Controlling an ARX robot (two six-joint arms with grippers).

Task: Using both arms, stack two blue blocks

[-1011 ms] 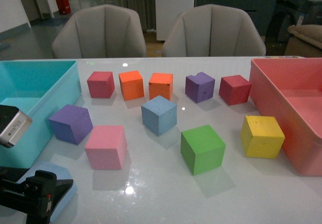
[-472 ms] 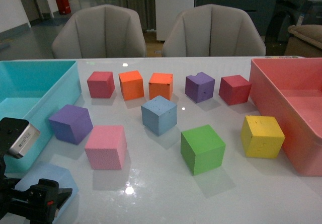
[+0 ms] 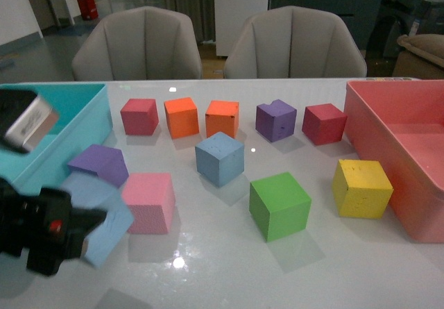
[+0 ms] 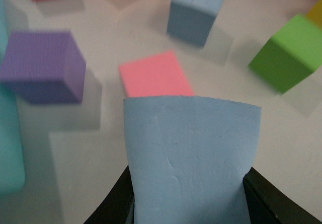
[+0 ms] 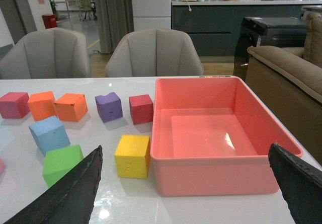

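Observation:
My left gripper (image 3: 76,229) is shut on a light blue block (image 3: 97,215) and holds it lifted above the table at the front left, in front of the purple cube and beside the pink cube. In the left wrist view the held blue block (image 4: 188,156) fills the space between the black fingers (image 4: 118,204). The second blue block (image 3: 219,158) sits on the white table's middle; it also shows in the left wrist view (image 4: 195,11) and the right wrist view (image 5: 49,133). My right gripper (image 5: 193,194) is open and empty, facing the pink bin; it is out of the front view.
A teal bin (image 3: 66,125) stands at the left and a pink bin (image 3: 395,163) at the right. Pink (image 3: 149,201), purple (image 3: 100,164), green (image 3: 279,205) and yellow (image 3: 361,187) cubes lie near. A row of red, orange and purple cubes (image 3: 222,118) sits behind. Two chairs stand beyond.
My left gripper has risen from the table's front-left corner with the blue block in it and moved up and slightly right. The other cubes have not moved.

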